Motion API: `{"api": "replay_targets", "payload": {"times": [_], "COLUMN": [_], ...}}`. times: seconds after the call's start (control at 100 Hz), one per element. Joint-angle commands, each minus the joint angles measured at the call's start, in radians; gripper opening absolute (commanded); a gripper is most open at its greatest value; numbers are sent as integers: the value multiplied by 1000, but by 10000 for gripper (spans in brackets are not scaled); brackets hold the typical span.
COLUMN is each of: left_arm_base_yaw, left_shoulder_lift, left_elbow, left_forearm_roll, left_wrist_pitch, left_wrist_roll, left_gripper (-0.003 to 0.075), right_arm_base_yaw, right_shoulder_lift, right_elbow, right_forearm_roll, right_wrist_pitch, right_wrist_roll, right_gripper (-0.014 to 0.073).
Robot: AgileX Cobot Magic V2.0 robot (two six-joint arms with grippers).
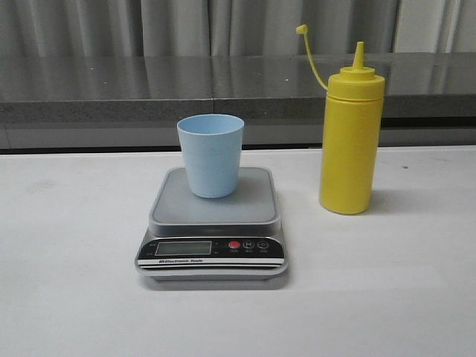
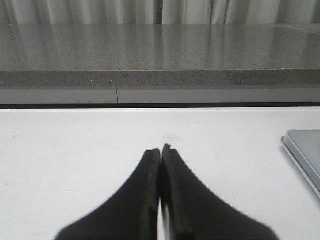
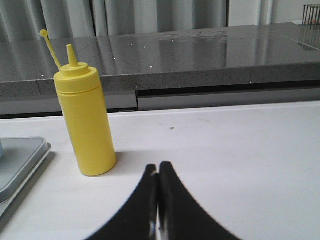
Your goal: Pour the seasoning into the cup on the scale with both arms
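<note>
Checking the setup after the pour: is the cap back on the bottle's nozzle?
No. In the front view the bottle stands with its nozzle bare, and the cap hangs off to the side on its tether.

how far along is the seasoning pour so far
Done: the cup already stands upright on the scale. In hand: nothing; the left gripper and right gripper are both shut and empty over the table. Left: nothing; the seasoning bottle has been used and stands back beside the scale, its cap off the nozzle.

"Electronic Scale" lettering on the scale [image 1: 212,256] front strip.
</note>
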Motion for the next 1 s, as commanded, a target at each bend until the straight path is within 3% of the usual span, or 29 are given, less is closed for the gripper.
{"api": "replay_targets", "payload": {"times": [0.0,0.16,0.99], "left_arm_base_yaw": [8,8,8], "left_shoulder_lift": [-33,-131,-128], "left_elbow": [18,110,107], "left_forearm_roll": [5,-7,-3], "left_wrist_pitch": [-107,-142,-125], "left_wrist_roll": [-10,-10,-10], "left_gripper": [-20,-20,-20], "right_arm_base_yaw": [-9,-9,-9], "right_shoulder_lift": [-21,-21,-19], "right_elbow": [-17,-17,-17], "right_forearm_roll": [-12,-12,-12], "right_wrist_pitch": [-81,-81,-79], "right_wrist_roll": [2,2,2], "right_gripper": [-68,-68,-68]}}
